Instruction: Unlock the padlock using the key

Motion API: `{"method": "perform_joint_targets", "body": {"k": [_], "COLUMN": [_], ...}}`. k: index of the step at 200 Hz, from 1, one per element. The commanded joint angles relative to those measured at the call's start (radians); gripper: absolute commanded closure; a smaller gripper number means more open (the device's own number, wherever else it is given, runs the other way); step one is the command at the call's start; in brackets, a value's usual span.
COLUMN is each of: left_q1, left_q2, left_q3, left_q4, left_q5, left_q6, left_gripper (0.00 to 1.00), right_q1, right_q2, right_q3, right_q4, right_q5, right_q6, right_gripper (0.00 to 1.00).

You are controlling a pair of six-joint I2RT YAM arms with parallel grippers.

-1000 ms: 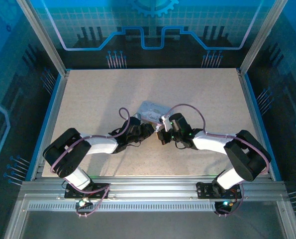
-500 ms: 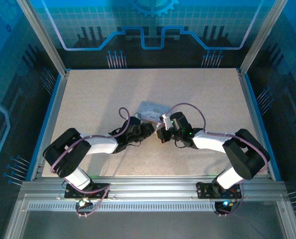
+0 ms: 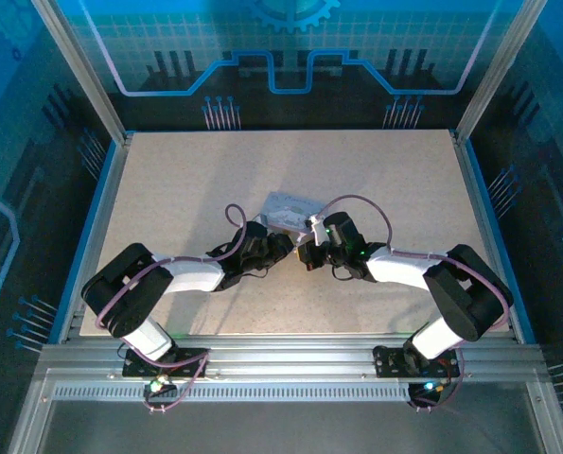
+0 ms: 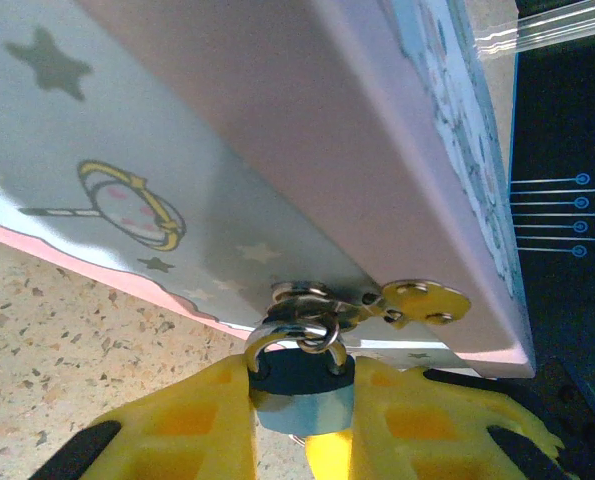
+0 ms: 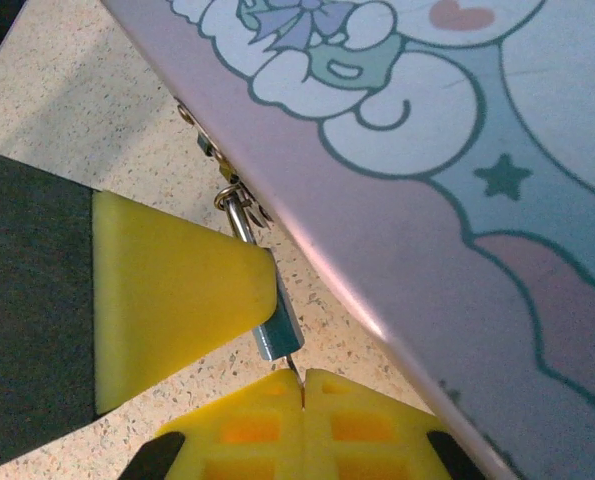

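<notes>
Top view: my left gripper (image 3: 282,248) and right gripper (image 3: 306,255) meet mid-frame over the speckled beige table (image 3: 167,189), blue panelled walls (image 3: 290,57) around. Left wrist: bottom centre, I pinch the small blue-grey metal padlock (image 4: 302,400). Right wrist: fingers pressed onto the thin dark metal key (image 5: 294,368) just below it.

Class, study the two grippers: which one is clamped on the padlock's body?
The left gripper: its yellow fingers squeeze the padlock hanging from the box. The right gripper pinches the thin key instead.
</notes>
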Motion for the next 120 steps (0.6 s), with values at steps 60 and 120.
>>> {"method": "perform_joint_targets", "body": {"k": [60,120], "left_q1": [-0.03,-0.031], "left_q2": [0.04,0.072], "left_q3": [-0.006,-0.016], "left_q4": [0.027,0.044], "left_q5": [0.117,0.111], "left_q6": [-0.008,0.0], "left_gripper": [0.76,0.7], "right_q1": [-0.01,0.0], "right_q2": [0.016,0.046], "right_q3": [-0.034,-0.031], "right_q4": [0.184,0.164], "right_q5": [-0.007,-0.009], "right_q6": [0.086,0.121], "right_gripper": [1.0,1.0]}}
